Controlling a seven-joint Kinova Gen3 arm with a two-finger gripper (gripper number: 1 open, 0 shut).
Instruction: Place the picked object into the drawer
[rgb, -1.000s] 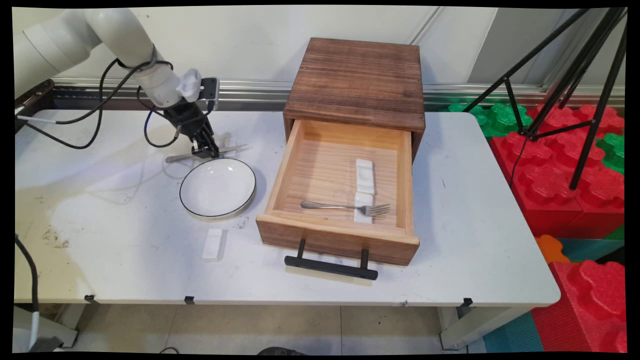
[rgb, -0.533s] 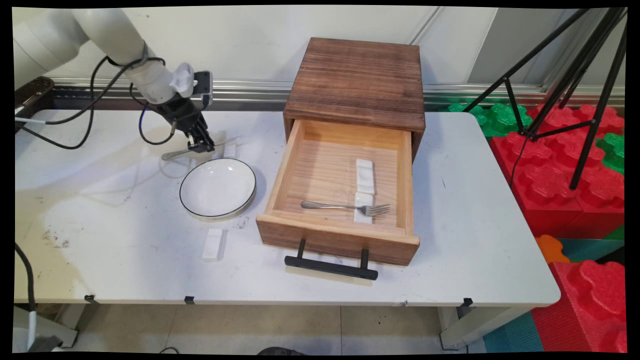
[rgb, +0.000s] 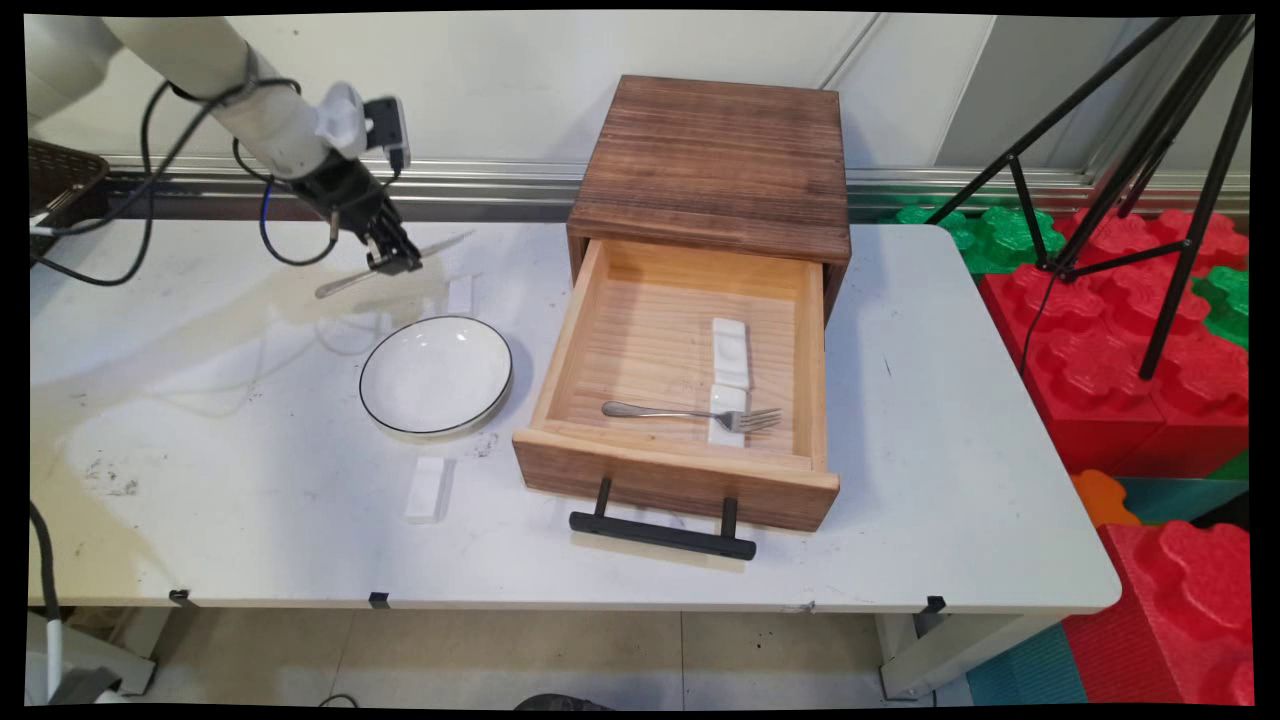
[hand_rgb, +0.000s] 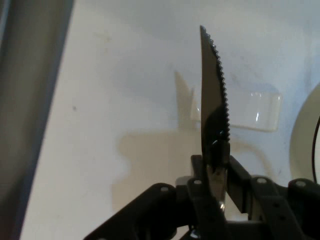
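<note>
Jaws of gripper (rgb: 393, 262) clenched on serrated knife (rgb: 437, 244), lifted above surface (rgb: 200, 400); white rest (rgb: 459, 295) below, bowl (rgb: 436, 376) at 5 o'clock.

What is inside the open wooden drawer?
Inside the drawer lie a fork and two white rests. The fork's neck lies on the nearer rest. The cabinet covers whatever lies deeper behind.
</note>
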